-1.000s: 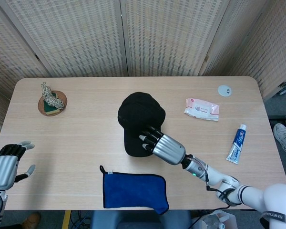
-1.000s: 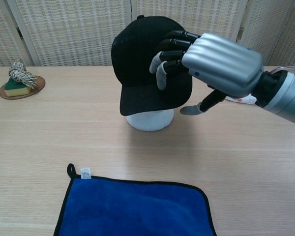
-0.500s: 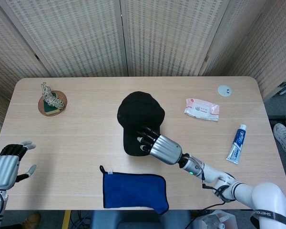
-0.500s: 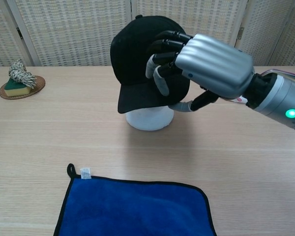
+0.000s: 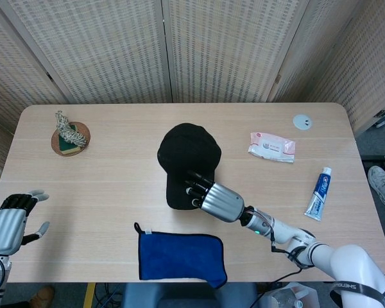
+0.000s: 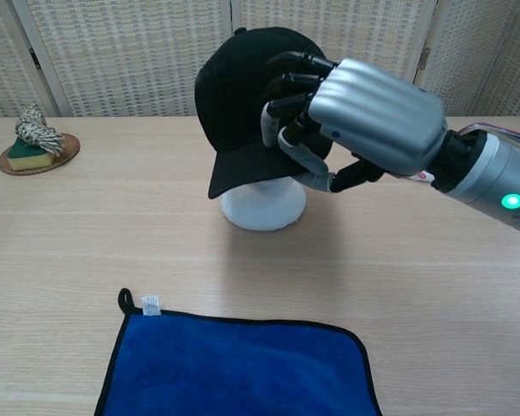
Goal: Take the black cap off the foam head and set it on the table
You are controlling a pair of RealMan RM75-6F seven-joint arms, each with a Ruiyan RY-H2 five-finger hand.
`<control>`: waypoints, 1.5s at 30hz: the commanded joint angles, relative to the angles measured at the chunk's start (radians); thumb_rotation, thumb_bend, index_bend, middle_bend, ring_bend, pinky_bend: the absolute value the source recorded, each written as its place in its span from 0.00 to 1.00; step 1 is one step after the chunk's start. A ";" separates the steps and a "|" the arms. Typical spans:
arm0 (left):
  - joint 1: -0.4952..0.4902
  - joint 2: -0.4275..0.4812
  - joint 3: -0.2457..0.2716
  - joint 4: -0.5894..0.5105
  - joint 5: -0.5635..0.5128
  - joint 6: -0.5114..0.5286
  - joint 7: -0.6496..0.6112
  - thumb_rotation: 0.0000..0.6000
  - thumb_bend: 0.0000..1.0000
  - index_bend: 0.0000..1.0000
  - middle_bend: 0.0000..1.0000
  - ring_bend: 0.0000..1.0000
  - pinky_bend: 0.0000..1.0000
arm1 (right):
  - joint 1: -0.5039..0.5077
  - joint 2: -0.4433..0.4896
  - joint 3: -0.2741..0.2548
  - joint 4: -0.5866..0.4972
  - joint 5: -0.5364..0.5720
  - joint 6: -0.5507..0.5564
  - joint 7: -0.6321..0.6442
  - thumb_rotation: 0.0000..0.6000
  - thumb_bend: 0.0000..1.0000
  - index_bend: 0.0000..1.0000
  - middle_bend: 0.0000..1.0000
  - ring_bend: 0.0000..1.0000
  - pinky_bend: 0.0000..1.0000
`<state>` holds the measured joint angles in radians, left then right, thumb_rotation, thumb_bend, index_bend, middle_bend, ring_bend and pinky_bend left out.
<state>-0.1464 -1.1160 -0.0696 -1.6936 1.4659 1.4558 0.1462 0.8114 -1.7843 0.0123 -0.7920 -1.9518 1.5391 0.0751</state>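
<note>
The black cap (image 6: pixel 234 95) sits on the white foam head (image 6: pixel 262 206) at mid-table, its brim pointing towards me and to the left. My right hand (image 6: pixel 364 113) grips the cap's right side, fingers over the crown and thumb tucked under its lower edge. From above, the cap (image 5: pixel 186 151) hides the foam head, and the right hand (image 5: pixel 215 199) lies over its near edge. My left hand (image 5: pixel 6 221) hovers at the table's near left corner, fingers apart and holding nothing.
A blue cloth (image 6: pixel 243 368) lies flat at the near edge in front of the head. A sponge on a coaster (image 5: pixel 69 136) sits far left. A wipes pack (image 5: pixel 272 146), a toothpaste tube (image 5: pixel 319 194) and a small white disc (image 5: pixel 301 121) lie to the right.
My right hand has closed on the cap, the thumb coming in under its edge. The cap has shifted slightly left and its brim has risen a little. The left hand is still.
</note>
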 commanded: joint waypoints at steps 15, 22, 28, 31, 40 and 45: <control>-0.004 0.000 -0.001 -0.003 0.001 -0.002 0.004 1.00 0.22 0.30 0.26 0.25 0.19 | 0.015 -0.018 -0.007 0.060 0.016 0.068 0.020 1.00 0.46 0.90 0.50 0.29 0.10; -0.003 0.000 -0.001 -0.003 0.003 0.002 0.003 1.00 0.22 0.30 0.26 0.25 0.19 | 0.025 -0.024 0.001 0.078 0.023 0.099 0.022 1.00 0.47 0.93 0.52 0.31 0.10; -0.003 0.001 0.000 -0.003 0.005 0.004 0.002 1.00 0.22 0.30 0.26 0.25 0.19 | 0.040 -0.023 0.018 0.086 0.040 0.109 0.024 1.00 0.47 0.93 0.53 0.32 0.10; -0.003 0.001 0.000 -0.003 0.005 0.004 0.002 1.00 0.22 0.30 0.26 0.25 0.19 | 0.047 -0.023 0.023 0.087 0.048 0.110 0.027 1.00 0.47 0.93 0.53 0.32 0.10; -0.004 0.001 0.000 -0.003 0.003 0.003 0.005 1.00 0.22 0.30 0.26 0.25 0.19 | 0.070 -0.016 0.029 0.090 0.058 0.109 0.032 1.00 0.47 0.94 0.53 0.33 0.10; -0.004 0.002 -0.001 -0.005 0.005 0.005 0.005 1.00 0.22 0.30 0.26 0.25 0.19 | 0.086 -0.003 0.041 0.073 0.069 0.109 0.031 1.00 0.47 0.94 0.53 0.33 0.10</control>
<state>-0.1502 -1.1135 -0.0708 -1.6980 1.4706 1.4609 0.1508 0.8961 -1.7888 0.0518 -0.7172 -1.8843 1.6480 0.1060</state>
